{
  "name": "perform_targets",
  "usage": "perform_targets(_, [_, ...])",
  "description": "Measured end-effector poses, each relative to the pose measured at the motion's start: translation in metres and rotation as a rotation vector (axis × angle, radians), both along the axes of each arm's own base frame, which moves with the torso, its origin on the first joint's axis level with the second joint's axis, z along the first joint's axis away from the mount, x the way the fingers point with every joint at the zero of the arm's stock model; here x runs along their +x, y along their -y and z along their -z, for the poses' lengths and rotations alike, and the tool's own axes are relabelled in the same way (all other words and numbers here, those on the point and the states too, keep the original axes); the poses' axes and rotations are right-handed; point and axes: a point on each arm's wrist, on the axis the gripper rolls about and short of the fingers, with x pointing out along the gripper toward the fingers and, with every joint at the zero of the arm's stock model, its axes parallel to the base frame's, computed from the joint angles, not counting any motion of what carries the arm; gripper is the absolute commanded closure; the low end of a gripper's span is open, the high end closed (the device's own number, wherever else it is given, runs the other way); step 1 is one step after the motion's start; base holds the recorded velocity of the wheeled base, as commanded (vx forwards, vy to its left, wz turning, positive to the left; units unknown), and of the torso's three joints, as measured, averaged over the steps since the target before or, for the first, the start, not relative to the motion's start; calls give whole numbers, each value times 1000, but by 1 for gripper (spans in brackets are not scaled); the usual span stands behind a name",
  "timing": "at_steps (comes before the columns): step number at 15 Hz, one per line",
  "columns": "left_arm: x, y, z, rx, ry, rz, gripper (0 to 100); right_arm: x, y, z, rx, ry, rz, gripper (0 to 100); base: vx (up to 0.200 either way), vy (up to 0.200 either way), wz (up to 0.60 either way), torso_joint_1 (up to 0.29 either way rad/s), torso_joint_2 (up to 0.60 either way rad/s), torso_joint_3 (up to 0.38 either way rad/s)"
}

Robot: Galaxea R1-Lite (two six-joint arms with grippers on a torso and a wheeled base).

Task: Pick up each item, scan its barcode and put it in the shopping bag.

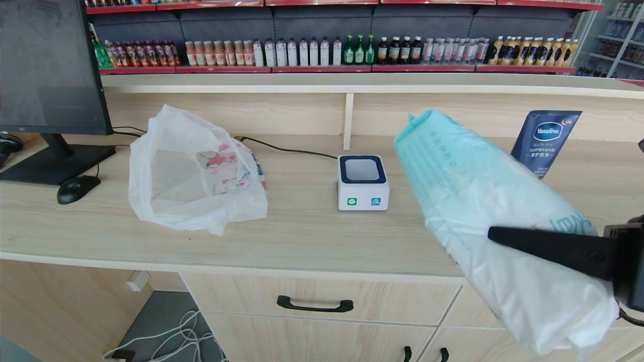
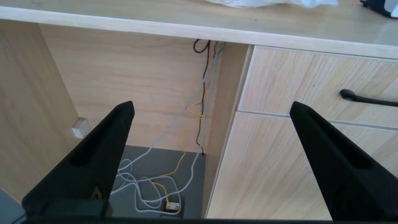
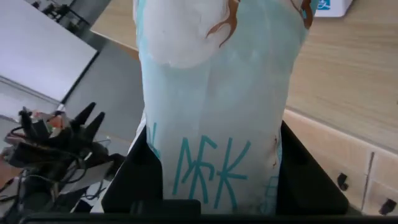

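My right gripper [image 1: 508, 235] is shut on a long pale-teal and white soft pack [image 1: 478, 211], held tilted above the right side of the counter, its far end pointing toward the back. In the right wrist view the pack [image 3: 217, 112] sits squeezed between both fingers [image 3: 134, 180]. The white scanner box [image 1: 363, 182] with a dark-blue rimmed window stands mid-counter, left of the pack. The translucent white shopping bag [image 1: 193, 171] lies on the counter's left part with a patterned item inside. My left gripper [image 2: 211, 168] is open, low in front of the cabinet below the counter edge.
A blue tube [image 1: 546, 141] stands at the back right. A monitor [image 1: 50, 75] and a black mouse [image 1: 77, 188] sit at the far left. A black cable [image 1: 287, 147] runs to the scanner. Drawers with black handles [image 1: 314, 304] are below; cables lie on the floor [image 2: 155, 186].
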Motion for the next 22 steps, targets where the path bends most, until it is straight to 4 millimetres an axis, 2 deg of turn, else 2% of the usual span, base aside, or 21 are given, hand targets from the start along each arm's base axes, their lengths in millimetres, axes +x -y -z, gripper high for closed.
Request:
perform_targets(2, [0, 0, 0, 0, 0, 0, 0, -2, -1, 0, 193, -103, -52, 100, 0, 0, 0, 0, 0, 0])
perform_targets(4, [0, 0, 0, 0, 0, 0, 0, -1, -3, 4, 316, -167, -72, 100, 0, 0, 0, 0, 0, 0])
perform_targets(6, [0, 0, 0, 0, 0, 0, 0, 8, -10, 2, 486, -250, -74, 100, 0, 0, 0, 0, 0, 0])
perform_targets(8, [0, 0, 0, 0, 0, 0, 0, 19, -19, 1, 654, -414, -87, 100, 0, 0, 0, 0, 0, 0])
perform_targets(11, [0, 0, 0, 0, 0, 0, 0, 30, -31, -4, 843, -612, -205, 100, 0, 0, 0, 0, 0, 0])
perform_targets(14, [0, 0, 0, 0, 0, 0, 0, 33, -36, -5, 934, -798, -307, 100, 0, 0, 0, 0, 0, 0])
perform_targets(16, [0, 0, 0, 0, 0, 0, 0, 39, -41, -1, 952, -842, -318, 100, 0, 0, 0, 0, 0, 0])
perform_targets(22, [0, 0, 0, 0, 0, 0, 0, 52, -54, 33, 1000, -984, -432, 100, 0, 0, 0, 0, 0, 0])
